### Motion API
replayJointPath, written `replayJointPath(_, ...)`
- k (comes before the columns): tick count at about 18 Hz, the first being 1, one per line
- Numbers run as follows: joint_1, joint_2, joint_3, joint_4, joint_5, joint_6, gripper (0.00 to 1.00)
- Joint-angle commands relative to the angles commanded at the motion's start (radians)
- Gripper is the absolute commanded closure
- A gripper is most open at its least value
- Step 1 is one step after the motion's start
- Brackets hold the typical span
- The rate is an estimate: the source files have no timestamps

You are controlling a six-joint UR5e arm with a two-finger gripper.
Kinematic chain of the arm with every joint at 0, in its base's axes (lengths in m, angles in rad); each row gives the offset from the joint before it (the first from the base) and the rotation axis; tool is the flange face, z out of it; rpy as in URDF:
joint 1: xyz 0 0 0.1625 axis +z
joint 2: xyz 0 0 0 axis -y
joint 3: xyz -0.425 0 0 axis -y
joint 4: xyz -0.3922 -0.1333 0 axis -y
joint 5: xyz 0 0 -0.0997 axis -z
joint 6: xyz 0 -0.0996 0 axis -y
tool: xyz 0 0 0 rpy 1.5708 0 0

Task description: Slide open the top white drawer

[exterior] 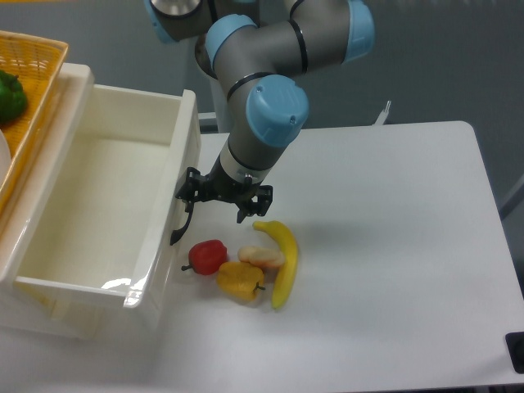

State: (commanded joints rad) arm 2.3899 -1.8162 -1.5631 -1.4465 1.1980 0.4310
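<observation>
The top white drawer (157,233) stands pulled far out over the table's left side, and its inside shows nothing in it. Its black curved handle (178,228) hangs on the front panel facing right. My gripper (221,205) points down just right of that front panel and is open. Its left finger (189,190) is at the handle's upper end, touching or hooked on it; I cannot tell which. The lower drawer is hidden under the open one.
A red pepper (207,255), a yellow pepper (240,280), a pale peach-like item (262,258) and a banana (282,258) lie just below the gripper. A wicker basket (37,70) with a green pepper (10,94) sits on the cabinet top at upper left.
</observation>
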Motion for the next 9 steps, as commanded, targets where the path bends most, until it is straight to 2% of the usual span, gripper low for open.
replayJointPath(4, 0.017, 0.002, 0.018, 0.014, 0.020, 0.006, 0.00)
replayJointPath(6, 0.021, 0.000, 0.040, 0.018, 0.041, 0.084, 0.00)
replayJointPath(9, 0.054, 0.002, 0.040, 0.020, 0.061, 0.196, 0.00)
